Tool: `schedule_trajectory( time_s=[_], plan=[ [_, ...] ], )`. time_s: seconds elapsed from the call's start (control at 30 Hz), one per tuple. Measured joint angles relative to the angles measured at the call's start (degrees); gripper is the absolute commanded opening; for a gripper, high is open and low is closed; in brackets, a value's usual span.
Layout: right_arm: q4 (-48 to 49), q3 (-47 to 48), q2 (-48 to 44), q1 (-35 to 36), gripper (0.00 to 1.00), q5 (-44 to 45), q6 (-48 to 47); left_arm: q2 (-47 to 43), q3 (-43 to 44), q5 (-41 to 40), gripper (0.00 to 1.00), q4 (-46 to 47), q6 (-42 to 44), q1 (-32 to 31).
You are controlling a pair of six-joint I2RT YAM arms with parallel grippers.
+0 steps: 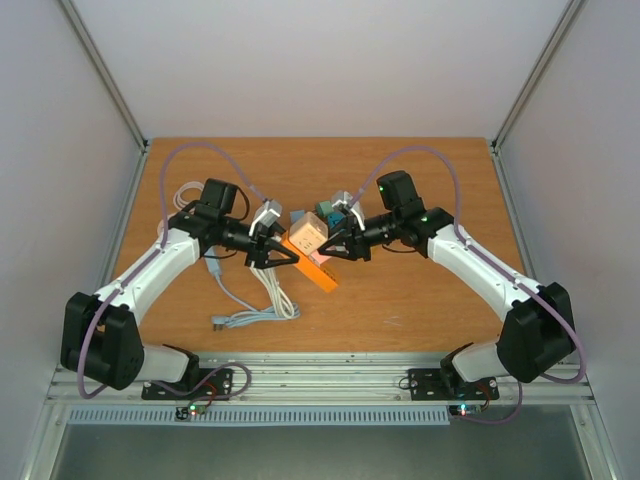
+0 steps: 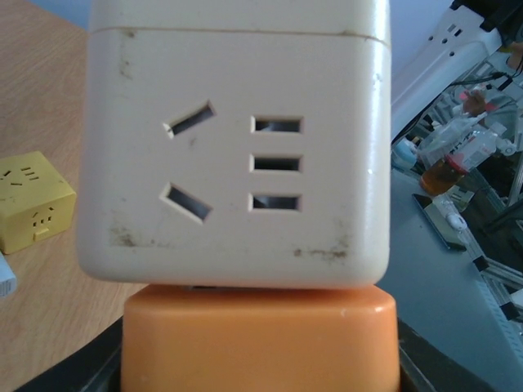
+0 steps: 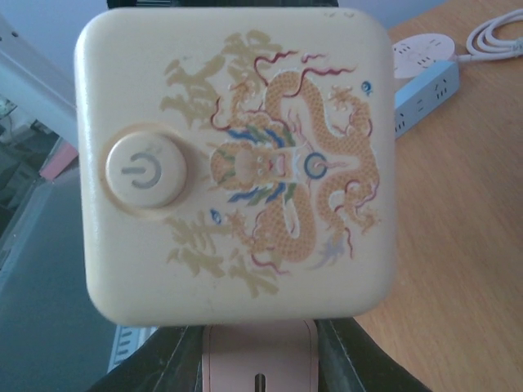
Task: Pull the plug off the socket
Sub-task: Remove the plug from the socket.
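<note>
Our left claw (image 1: 275, 250) is clamped on the orange plastic block (image 2: 260, 339) under the cream cube socket (image 2: 233, 155), mid wooden counter (image 1: 420, 300). The right claw (image 1: 342, 245) pinches a pale pink piece (image 3: 258, 351) below it. We'd pull straight apart, no twisting, grips firm.

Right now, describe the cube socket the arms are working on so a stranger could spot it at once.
Look to the middle of the wooden table, where the left gripper and right gripper meet. Between them sits the cream cube socket, set against an orange block. Unlike the blue power strip nearby, it bears a gold dragon print and a round power button.
</note>
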Motion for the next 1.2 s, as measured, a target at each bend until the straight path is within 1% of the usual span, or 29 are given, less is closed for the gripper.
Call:
schedule_trajectory(
  time_s=[0.17,0.37,0.63,0.8,0.9,1.03,1.2],
  plan=[
    [-2.36,0.50,0.52,0.42,0.01,1.03,0.11,0.00,0.37,-2.12,0.00,-2.34,2.80,-1.55],
    [-2.86,0.81,0.85,0.46,0.01,0.13,-0.31,0.00,1.22,-1.77,0.00,-5.46,5.70,-0.83],
    [0.44,0.79,0.96,-1.14,0.01,-1.81,1.20,0.00,1.11,0.07,0.00,-1.42,1.77,0.44],
    [2.89,-0.26,0.79,-1.33,0.01,0.28,2.19,0.04,0.52,-2.01,0.00,2.10,-3.10,0.50],
    [3.93,-0.96,-0.17,-1.31,0.01,1.55,2.16,0.11,0.50,-2.60,0.00,2.51,-4.22,0.42],
    [3.21,-0.96,-0.22,-1.31,0.01,1.33,2.03,0.11,0.50,-2.86,0.00,2.05,-3.23,-0.07],
    [0.04,-0.66,0.44,-1.38,0.01,-0.04,1.92,0.13,1.22,-4.35,0.00,-2.03,1.27,-2.01]
  ],
)
